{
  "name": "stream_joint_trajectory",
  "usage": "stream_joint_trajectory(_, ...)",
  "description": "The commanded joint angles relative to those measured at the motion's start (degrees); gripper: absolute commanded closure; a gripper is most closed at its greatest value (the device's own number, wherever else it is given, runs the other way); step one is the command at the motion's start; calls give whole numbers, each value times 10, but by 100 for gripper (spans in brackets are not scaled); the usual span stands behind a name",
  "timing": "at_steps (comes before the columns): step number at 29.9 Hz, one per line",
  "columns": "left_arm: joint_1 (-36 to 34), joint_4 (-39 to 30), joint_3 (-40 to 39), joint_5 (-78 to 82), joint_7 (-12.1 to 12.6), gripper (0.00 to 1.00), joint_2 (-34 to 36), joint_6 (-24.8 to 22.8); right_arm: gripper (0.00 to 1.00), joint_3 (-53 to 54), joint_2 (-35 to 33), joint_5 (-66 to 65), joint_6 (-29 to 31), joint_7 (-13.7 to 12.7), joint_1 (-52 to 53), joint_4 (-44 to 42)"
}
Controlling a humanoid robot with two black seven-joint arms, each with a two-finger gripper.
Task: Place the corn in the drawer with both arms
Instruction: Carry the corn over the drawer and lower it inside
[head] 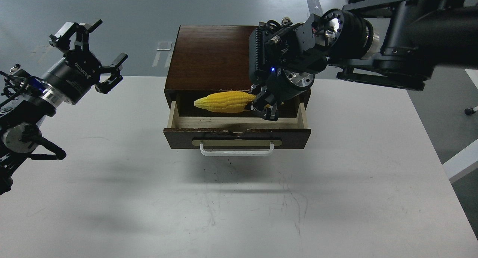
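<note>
The yellow corn (pixel 224 101) lies level, tip to the left, held just above the open drawer (pixel 237 132). The drawer is pulled out of the dark wooden box (pixel 209 56), showing its pale interior and white handle (pixel 237 152). My right gripper (pixel 263 106) is shut on the corn's thick right end, reaching in over the box's right side. My left gripper (pixel 89 50) is open and empty, raised at the far left, well away from the box.
The box stands at the back middle of the white table (pixel 336 198). A white object (pixel 463 161) sits past the table's right edge. The right arm's bulky wrist (pixel 298 52) hangs over the box's right half.
</note>
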Motion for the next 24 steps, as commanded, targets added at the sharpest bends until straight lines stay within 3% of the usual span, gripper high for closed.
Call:
stream_joint_trajectory(1,1,0,0,0,0,2,0,0,86,-1,1,0,0,0,-6,-2)
stream_joint_trajectory(7,1,0,0,0,0,2,0,0,78,-1,1,0,0,0,-12,-3)
stream_joint_trajectory(9,1,0,0,0,0,2,0,0,70,0,1,1,0,0,-13,-3)
stream_joint_trajectory(14,1,0,0,0,0,2,1,0,60,0,1,1,0,0,-17,-3)
stream_joint_trajectory(24,1,0,1,1,1,2,0,0,47,0,1,2,0,0,-18,-2)
